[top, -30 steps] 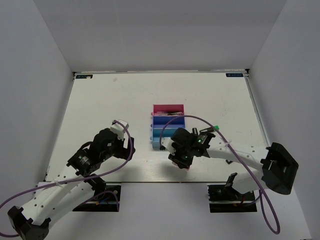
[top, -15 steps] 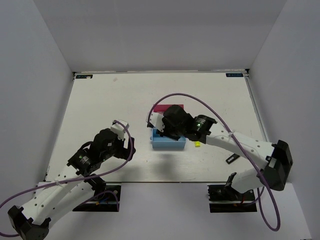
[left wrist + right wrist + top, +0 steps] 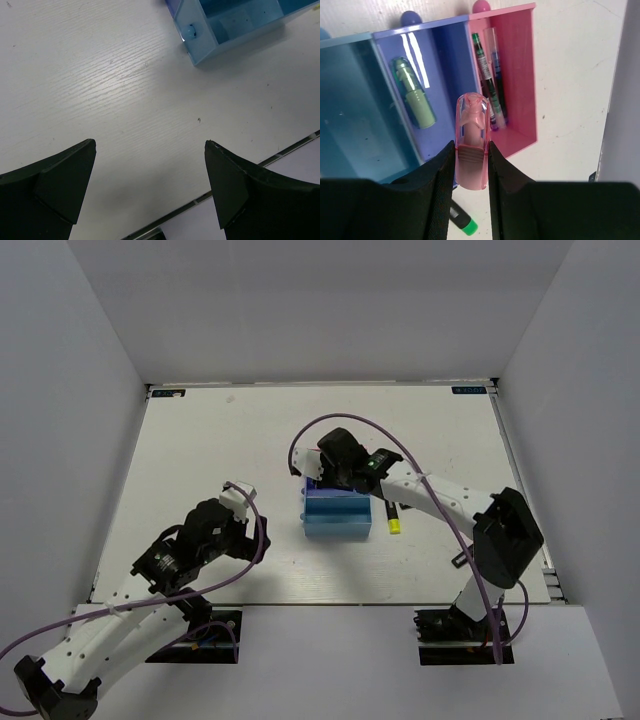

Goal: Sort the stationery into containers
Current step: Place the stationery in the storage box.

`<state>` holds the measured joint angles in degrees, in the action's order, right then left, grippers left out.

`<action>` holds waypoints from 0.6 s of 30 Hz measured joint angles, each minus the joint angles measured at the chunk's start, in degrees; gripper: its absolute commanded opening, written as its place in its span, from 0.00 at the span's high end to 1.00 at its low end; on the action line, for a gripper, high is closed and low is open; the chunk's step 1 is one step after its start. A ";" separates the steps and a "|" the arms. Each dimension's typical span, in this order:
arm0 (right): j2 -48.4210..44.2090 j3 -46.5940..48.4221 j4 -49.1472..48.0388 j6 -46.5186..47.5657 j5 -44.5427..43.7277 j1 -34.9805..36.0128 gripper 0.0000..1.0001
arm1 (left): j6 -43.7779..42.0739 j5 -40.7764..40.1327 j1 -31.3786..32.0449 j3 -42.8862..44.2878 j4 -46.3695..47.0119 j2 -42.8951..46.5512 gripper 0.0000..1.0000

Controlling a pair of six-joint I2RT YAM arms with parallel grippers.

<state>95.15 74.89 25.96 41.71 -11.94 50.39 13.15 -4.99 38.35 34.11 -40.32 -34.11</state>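
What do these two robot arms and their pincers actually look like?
The left arm and right arm have white links, bulky black joints and a looping purple cable each. The left gripper and right gripper have two black, wedge-shaped fingers.

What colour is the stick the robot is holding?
Pink. The stick shows best in the right wrist view.
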 measured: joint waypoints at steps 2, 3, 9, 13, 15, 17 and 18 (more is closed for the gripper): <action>1.18 1.14 -0.09 0.81 0.33 -0.79 0.93 | 0.07 0.13 0.00 0.00 0.00 0.20 0.00; 1.86 1.75 -0.02 1.01 0.57 -1.05 0.90 | 0.11 0.20 0.00 0.00 0.00 0.22 0.00; 5.25 4.96 1.40 1.36 3.06 -2.14 0.67 | 0.46 1.07 0.00 -0.13 0.07 0.26 0.00; 5.55 5.31 3.15 1.18 4.70 -2.38 0.54 | 0.48 1.44 0.00 -1.03 0.07 0.15 0.00; 5.86 5.51 3.89 0.92 4.94 -2.47 0.48 | 0.50 1.62 0.00 -1.16 0.09 0.04 0.00; 6.47 5.77 4.09 0.66 5.03 -2.58 0.46 | 0.66 1.81 0.00 -1.18 0.13 -0.04 0.00; 6.73 5.81 4.09 0.63 5.05 -2.64 0.42 | 0.70 1.92 0.00 -1.18 0.17 -0.09 0.00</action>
<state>101.89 80.71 30.04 42.35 -6.90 47.75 13.85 -3.07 38.35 32.93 -40.14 -34.20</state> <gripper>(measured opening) 0.538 0.998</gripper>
